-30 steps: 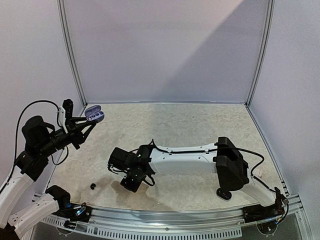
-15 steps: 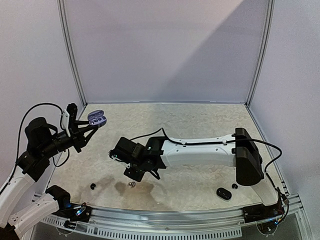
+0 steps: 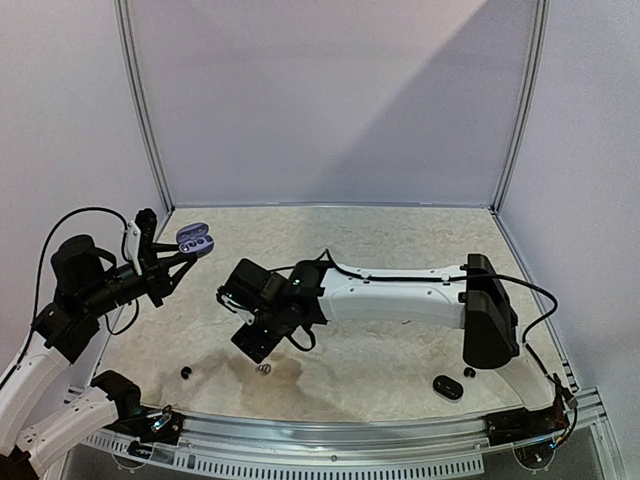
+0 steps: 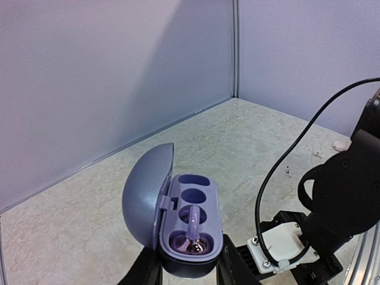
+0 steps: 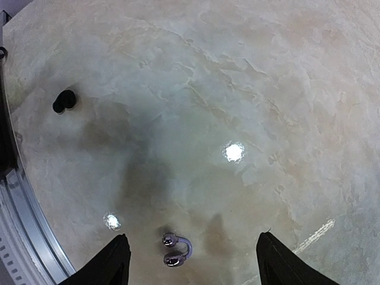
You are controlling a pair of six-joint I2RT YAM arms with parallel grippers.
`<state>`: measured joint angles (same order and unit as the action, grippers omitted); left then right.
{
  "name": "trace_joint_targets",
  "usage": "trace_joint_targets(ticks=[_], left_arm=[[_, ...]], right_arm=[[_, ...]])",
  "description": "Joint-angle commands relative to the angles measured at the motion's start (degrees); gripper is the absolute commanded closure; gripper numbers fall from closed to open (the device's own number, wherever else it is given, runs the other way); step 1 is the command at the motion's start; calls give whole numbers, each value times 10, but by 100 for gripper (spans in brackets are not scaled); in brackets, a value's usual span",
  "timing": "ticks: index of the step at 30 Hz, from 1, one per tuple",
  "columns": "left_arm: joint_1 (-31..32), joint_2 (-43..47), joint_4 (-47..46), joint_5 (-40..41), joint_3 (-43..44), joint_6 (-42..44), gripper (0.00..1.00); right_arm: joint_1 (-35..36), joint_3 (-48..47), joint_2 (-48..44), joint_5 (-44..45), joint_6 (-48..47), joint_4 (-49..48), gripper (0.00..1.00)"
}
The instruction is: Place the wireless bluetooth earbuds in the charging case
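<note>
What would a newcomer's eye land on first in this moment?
First, the open lavender charging case, held in the air by the left gripper over the left side of the table, with one bud seated and the other recess empty. Next, the right gripper, open, hangs over a lavender earbud near the front edge. A black earbud lies further left.

Left arm (image 3: pixel 45 340): raised at the left edge, forearm reaching inward and up.
Left gripper (image 3: pixel 183 255): held high, fingers (image 4: pixel 233 264) clamped on the base of the case (image 4: pixel 190 231).
Right arm (image 3: pixel 400 298): stretched level across toward the left.
Right gripper (image 3: pixel 252 340): low, pointing down, fingers (image 5: pixel 113 261) spread wide, holding nothing.
</note>
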<state>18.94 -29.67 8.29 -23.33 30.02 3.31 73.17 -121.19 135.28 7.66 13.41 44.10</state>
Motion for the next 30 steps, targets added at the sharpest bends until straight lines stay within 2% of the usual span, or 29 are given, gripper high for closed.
trace_joint_targets(ticks=[1, 10, 17, 23, 30], left_arm=[[-6, -7, 1, -3, -7, 2, 100], [-6, -4, 1, -1, -6, 3, 100], [-6, -5, 0, 2, -8, 6, 100], [-6, -7, -6, 2, -10, 7, 100], [-6, -8, -7, 1, -11, 9, 100]], right_arm=[[1, -40, 57, -17, 23, 42, 25], [2, -86, 107, 28, -7, 20, 30], [12, -85, 123, 56, -30, 63, 36], [24, -73, 118, 62, -41, 94, 39], [26, -36, 79, 56, -57, 83, 40]])
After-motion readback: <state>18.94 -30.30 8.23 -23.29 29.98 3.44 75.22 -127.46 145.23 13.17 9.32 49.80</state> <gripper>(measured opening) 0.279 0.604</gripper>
